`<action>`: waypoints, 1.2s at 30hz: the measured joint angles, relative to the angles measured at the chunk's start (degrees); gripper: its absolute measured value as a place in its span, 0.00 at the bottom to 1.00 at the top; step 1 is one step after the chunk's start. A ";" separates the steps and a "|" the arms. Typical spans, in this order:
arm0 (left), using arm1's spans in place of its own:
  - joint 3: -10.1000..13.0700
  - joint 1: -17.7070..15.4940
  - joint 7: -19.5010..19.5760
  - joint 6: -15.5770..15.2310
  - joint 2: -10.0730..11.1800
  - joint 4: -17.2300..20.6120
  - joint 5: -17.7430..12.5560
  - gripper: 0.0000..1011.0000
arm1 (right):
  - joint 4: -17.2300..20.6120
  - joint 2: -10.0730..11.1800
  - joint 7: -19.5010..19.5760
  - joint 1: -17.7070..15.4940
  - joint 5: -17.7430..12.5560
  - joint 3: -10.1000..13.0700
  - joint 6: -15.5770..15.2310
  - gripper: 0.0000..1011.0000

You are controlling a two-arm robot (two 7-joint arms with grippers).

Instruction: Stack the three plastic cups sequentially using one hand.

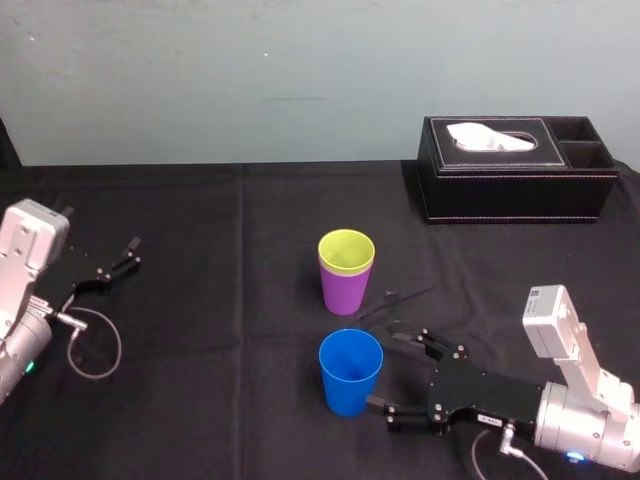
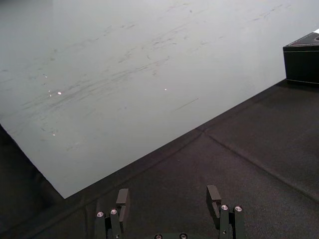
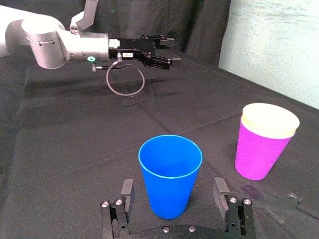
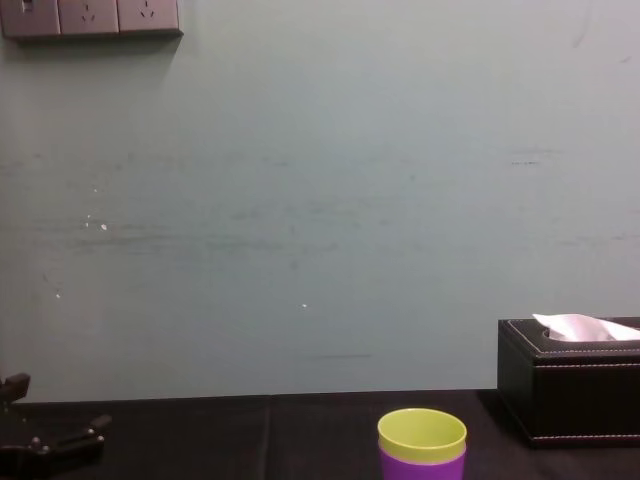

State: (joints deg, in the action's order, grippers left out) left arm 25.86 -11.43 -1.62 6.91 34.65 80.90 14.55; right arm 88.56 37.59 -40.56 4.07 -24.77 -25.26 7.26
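The yellow-green cup (image 1: 346,249) sits nested inside the purple cup (image 1: 345,290) near the middle of the black table; the pair also shows in the right wrist view as yellow-green cup (image 3: 269,120) in purple cup (image 3: 259,154). Nearer me stands the blue cup (image 1: 350,372), upright and alone. My right gripper (image 1: 388,370) reaches in from the right, level with it. In the right wrist view the blue cup (image 3: 170,179) stands between the right gripper's (image 3: 173,191) open fingers (image 3: 126,192), with a gap on each side. My left gripper (image 1: 115,262) rests open and empty at the far left.
A black tissue box (image 1: 515,170) stands at the back right of the table, also seen as the tissue box (image 4: 565,385) in the chest view. A cable loop (image 1: 92,345) hangs by the left wrist. A pale wall (image 4: 320,200) rises behind the table.
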 joint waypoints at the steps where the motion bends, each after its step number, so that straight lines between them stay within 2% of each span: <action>1: 0.00 0.00 0.00 0.00 0.00 0.00 0.00 1.00 | -0.19 -0.08 -0.05 0.17 -0.10 -0.10 -0.12 0.99; 16: 0.00 0.00 0.00 0.00 0.00 0.00 0.00 1.00 | -2.00 -0.90 -0.78 2.42 -0.86 -2.22 -1.34 0.99; 36: 0.00 0.00 0.00 0.00 0.00 0.00 0.00 1.00 | -3.81 -3.08 0.31 4.92 -0.01 -4.51 -2.34 0.99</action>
State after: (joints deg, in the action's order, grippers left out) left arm 25.86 -11.43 -1.62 6.91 34.65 80.90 14.55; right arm 84.75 34.51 -40.25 8.99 -24.78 -29.77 4.92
